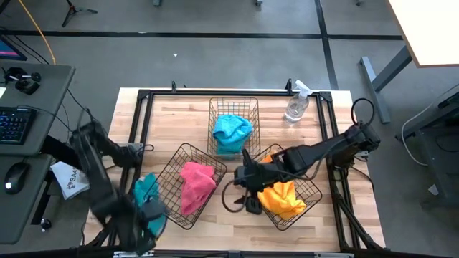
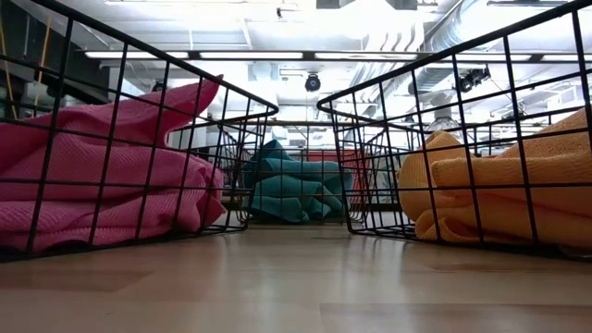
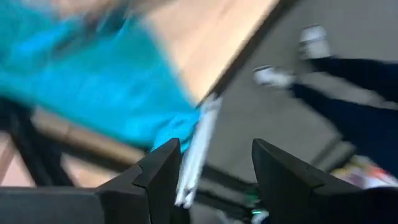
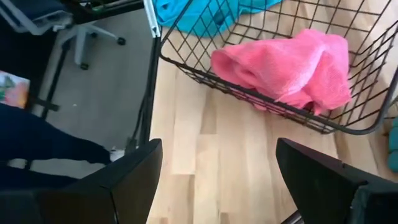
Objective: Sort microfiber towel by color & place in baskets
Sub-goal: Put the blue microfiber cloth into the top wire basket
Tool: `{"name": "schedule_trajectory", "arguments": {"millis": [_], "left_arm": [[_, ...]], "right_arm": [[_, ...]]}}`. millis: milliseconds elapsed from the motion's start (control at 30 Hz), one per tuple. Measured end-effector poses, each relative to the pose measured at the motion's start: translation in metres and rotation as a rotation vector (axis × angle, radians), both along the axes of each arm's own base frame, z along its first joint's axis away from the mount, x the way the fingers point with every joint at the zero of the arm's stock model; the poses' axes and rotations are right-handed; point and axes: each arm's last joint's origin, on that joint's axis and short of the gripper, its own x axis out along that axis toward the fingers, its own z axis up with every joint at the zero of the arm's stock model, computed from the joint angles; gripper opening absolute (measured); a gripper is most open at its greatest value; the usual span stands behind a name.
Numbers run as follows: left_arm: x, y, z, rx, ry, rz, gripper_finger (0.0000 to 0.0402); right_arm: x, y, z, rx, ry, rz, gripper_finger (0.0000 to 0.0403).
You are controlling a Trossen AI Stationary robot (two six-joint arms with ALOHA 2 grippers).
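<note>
The one towel not yet sorted is a turquoise towel [image 1: 145, 192]. It lies crumpled at the table's [image 1: 215, 218] left front corner, just outside the pink basket [image 1: 188, 185], with its long axis running front to back. The left hand [image 1: 147, 218] is just in front of it, at the table edge, far nearer than the right. In the left wrist view the fingers [image 3: 163, 168] stand spread and empty, the towel [image 3: 93, 87] close ahead of them.

Its likely goal, the turquoise basket [image 1: 234, 123], sits well beyond the left hand, past the pink basket, and already holds a turquoise cloth [image 1: 232, 131].

The right hand [image 1: 247, 188] hovers between the pink basket and the yellow basket [image 1: 290, 188], its fingers [image 4: 130, 171] spread over bare wood, holding nothing. Pink towel [image 4: 283, 65] fills the basket just ahead of it.
</note>
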Motion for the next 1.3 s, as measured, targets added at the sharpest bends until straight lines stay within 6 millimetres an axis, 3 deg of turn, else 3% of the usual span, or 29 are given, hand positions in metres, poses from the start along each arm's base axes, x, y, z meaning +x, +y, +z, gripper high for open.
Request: {"name": "schedule_trajectory", "arguments": {"millis": [233, 400, 800, 1133, 1300], "left_arm": [[-0.006, -0.051, -0.063, 0.086, 0.260, 0.002, 0.0186], [0.003, -0.061, -0.093, 0.166, 0.299, -0.010, 0.0186], [0.018, -0.065, -0.132, 0.235, 0.334, -0.049, 0.0186], [0.002, -0.039, -0.149, 0.141, 0.289, 0.068, 0.0186], [-0.005, -0.033, -0.169, 0.122, 0.318, 0.105, 0.0186]], "right_arm": [[0.001, 0.000, 0.001, -0.020, -0.017, 0.003, 0.0310], [0.003, -0.006, 0.001, -0.015, -0.023, -0.006, 0.0310], [0.004, -0.007, 0.001, -0.017, -0.025, 0.002, 0.0310], [0.004, -0.007, 0.001, -0.011, -0.023, -0.004, 0.0310], [0.004, -0.007, 0.001, -0.012, -0.024, -0.004, 0.0310]]}}
